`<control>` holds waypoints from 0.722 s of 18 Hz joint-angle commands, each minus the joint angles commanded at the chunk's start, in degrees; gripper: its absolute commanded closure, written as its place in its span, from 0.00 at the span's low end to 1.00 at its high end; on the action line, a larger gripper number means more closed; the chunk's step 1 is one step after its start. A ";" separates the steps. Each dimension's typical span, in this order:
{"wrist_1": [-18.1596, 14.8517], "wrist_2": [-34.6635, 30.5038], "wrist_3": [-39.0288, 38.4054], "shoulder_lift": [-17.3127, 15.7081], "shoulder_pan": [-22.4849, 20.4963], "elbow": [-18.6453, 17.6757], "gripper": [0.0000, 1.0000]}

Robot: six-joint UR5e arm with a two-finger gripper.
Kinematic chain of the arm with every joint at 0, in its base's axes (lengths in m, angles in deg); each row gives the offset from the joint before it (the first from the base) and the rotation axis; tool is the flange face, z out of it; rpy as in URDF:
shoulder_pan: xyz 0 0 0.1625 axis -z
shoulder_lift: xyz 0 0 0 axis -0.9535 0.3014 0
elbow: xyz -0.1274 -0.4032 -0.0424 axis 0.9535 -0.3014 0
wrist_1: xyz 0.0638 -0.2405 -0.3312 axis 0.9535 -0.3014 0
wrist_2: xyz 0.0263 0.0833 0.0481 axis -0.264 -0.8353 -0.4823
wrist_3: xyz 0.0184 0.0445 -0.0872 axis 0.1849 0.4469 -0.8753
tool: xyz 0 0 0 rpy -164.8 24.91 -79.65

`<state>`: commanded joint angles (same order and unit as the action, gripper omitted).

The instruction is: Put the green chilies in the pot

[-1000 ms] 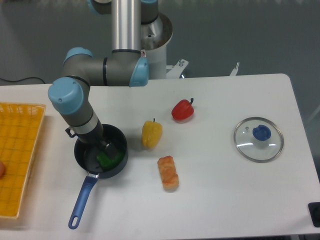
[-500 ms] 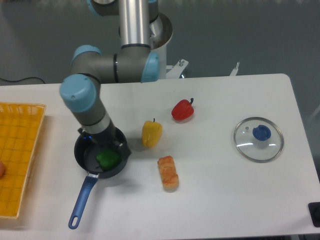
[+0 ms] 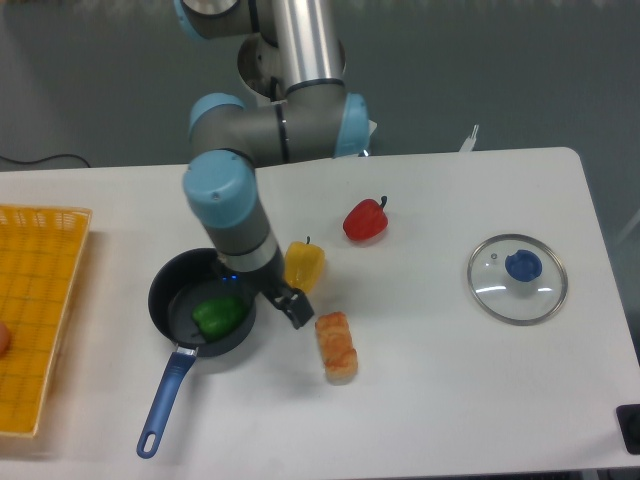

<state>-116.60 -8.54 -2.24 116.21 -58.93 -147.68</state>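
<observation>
Lying inside the pot (image 3: 172, 297), the green chilies (image 3: 218, 316) rest on its floor, right of centre, with nothing holding them. Gripper (image 3: 288, 304) sits to the right of the chilies, past the pot's right rim, above the table (image 3: 450, 390). Its dark fingers point down-right; cannot tell how far apart they stand, and they carry nothing visible. Gripper is just below the yellow pepper (image 3: 304, 266), near the orange block (image 3: 336, 346).

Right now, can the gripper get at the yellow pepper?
Probably yes. The gripper hangs just below the yellow pepper, with only bare table between them; the bread lies to the other side.
</observation>
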 joint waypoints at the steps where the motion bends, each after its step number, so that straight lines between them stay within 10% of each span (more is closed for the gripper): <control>1: 0.00 0.26 2.11 0.00 -0.79 0.44 0.00; 13: -7.10 2.29 15.66 -0.35 -10.63 4.65 0.00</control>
<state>-123.70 -6.25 13.42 115.86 -69.56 -143.03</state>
